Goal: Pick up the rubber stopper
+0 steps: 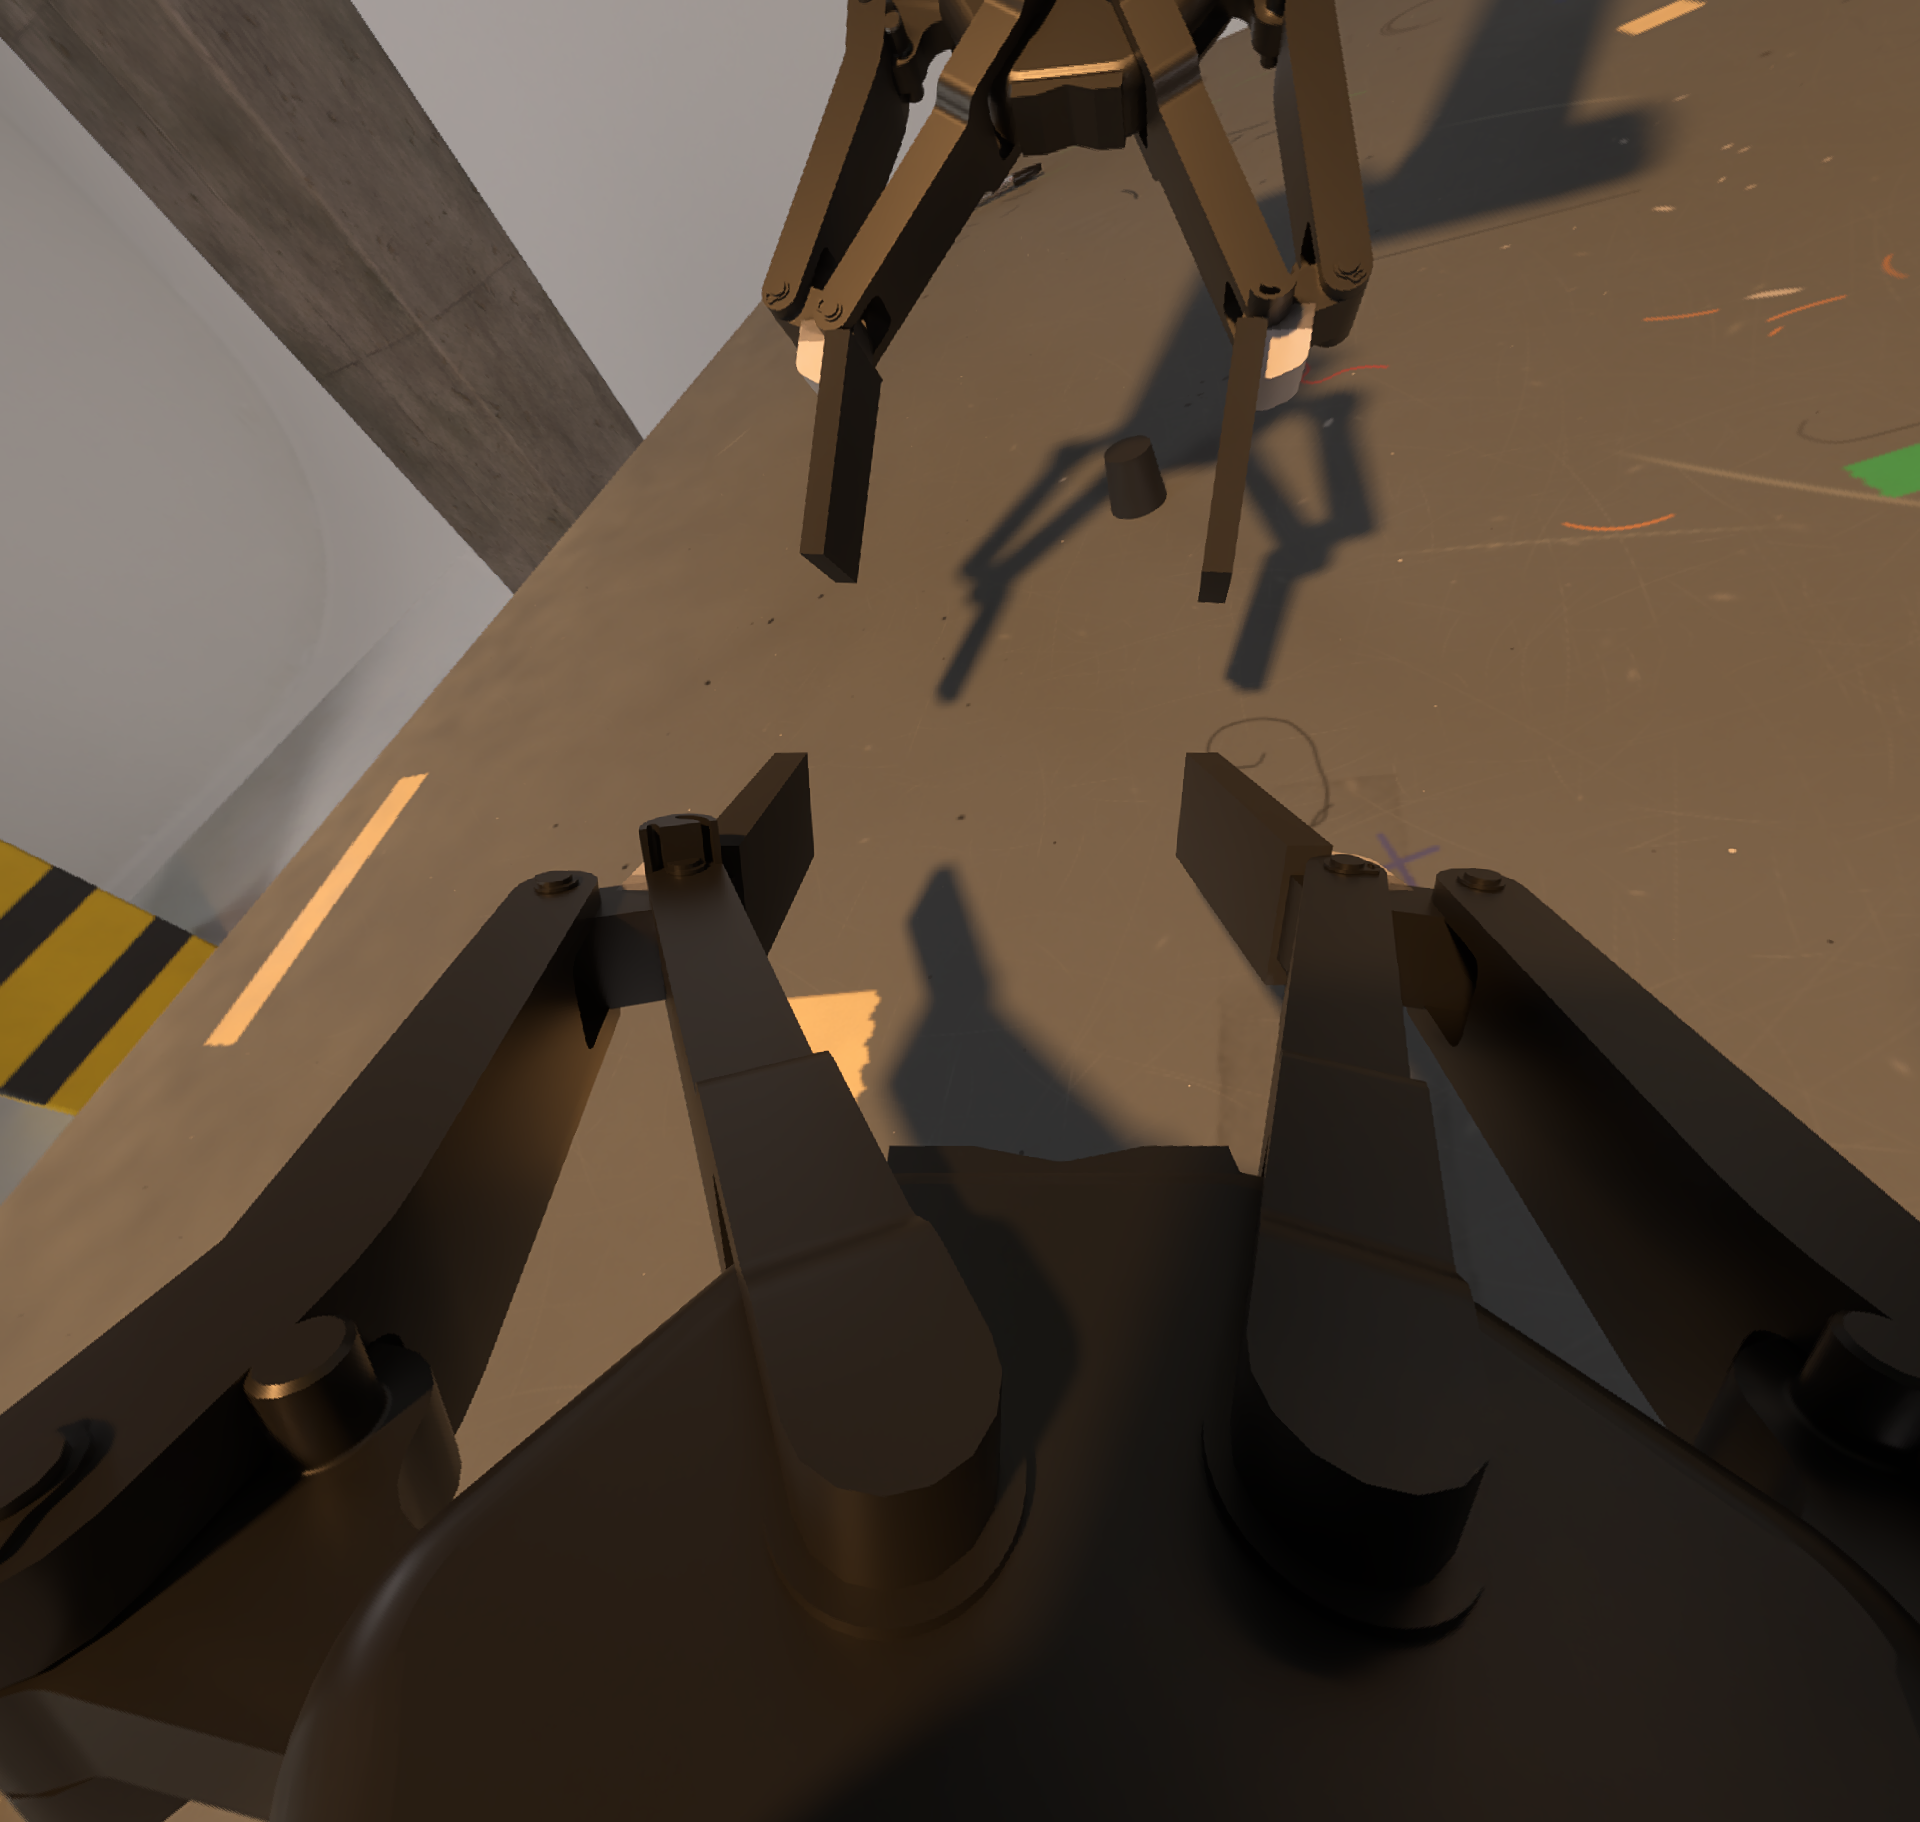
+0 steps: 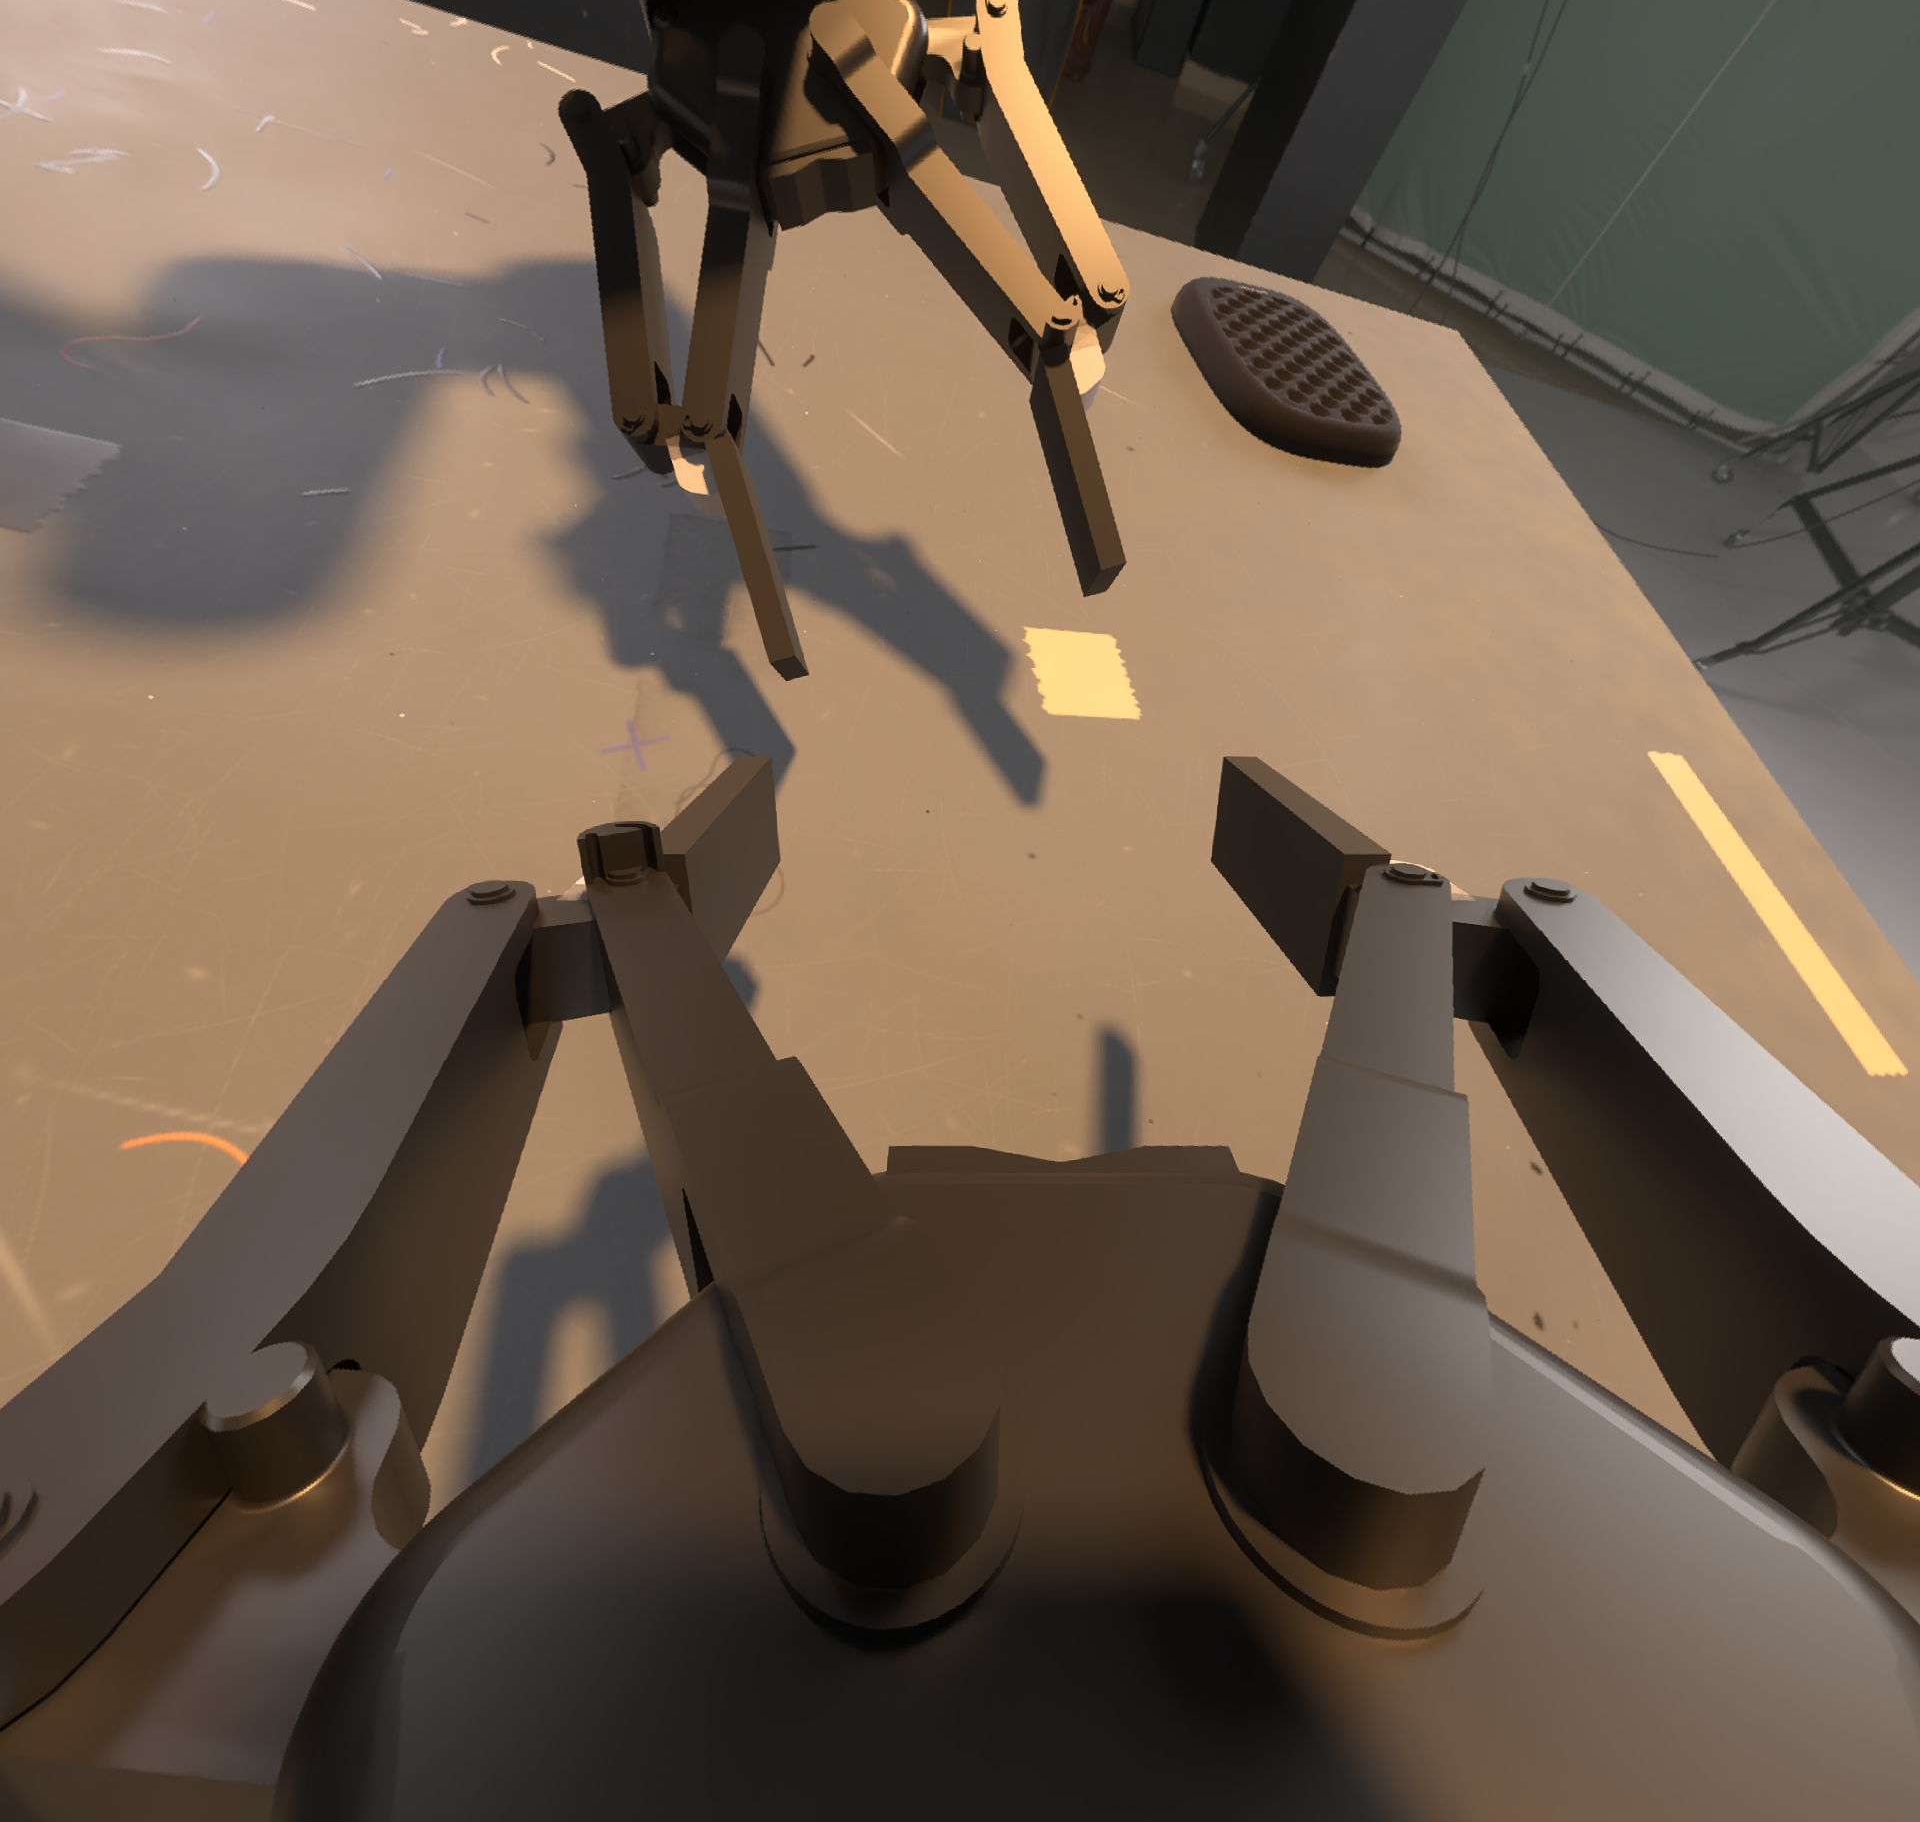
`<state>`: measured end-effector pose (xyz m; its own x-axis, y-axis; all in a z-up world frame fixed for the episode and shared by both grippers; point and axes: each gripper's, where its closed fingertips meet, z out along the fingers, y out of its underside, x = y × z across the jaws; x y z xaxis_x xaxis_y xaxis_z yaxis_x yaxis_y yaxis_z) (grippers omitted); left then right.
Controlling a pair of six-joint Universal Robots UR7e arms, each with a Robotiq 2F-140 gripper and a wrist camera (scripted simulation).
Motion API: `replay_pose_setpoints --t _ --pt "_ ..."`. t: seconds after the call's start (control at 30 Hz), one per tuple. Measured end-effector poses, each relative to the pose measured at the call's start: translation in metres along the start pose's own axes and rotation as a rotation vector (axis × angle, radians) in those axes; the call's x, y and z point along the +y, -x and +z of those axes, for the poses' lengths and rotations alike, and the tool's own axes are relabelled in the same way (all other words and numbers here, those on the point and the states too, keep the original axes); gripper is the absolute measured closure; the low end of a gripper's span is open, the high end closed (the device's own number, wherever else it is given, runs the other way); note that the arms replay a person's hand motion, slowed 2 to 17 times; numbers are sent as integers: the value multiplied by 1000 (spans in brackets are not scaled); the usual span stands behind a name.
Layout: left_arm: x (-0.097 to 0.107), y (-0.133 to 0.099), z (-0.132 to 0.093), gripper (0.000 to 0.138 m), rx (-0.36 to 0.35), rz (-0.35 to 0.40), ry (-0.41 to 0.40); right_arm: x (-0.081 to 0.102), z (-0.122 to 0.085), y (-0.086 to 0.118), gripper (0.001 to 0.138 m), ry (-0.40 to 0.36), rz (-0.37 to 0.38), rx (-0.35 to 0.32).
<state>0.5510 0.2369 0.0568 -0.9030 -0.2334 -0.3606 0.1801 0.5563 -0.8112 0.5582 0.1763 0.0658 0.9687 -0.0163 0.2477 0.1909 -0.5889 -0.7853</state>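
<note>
Right gripper hangs wide, empty, near the rubber stopper upright on bench: small, light, grippy, likely slightly yielding; best pinched across its tapered sides.

Dark bronze-brown linkage arms with round pivot pins — flat rectangular pads; pale knuckle caps.

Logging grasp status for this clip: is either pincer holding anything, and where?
Nothing held. Left pincer and right pincer are open, empty; the small dark tapered rubber stopper stands on the table.

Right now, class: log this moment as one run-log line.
left gripper: open, empty | right gripper: open, empty | stopper: upright on table, untouched
</note>
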Motion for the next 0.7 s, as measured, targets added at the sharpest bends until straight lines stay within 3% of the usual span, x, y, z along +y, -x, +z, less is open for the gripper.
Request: replay_pose_setpoints --t 0.37,0.7 --pt "-1 1 2 45 74 -60 -24 -2 -3 6 27 -35 81 -57" --pt "-6 2 4 44 105 -66 -44 -3 -2 7 27 -51 120 -76"
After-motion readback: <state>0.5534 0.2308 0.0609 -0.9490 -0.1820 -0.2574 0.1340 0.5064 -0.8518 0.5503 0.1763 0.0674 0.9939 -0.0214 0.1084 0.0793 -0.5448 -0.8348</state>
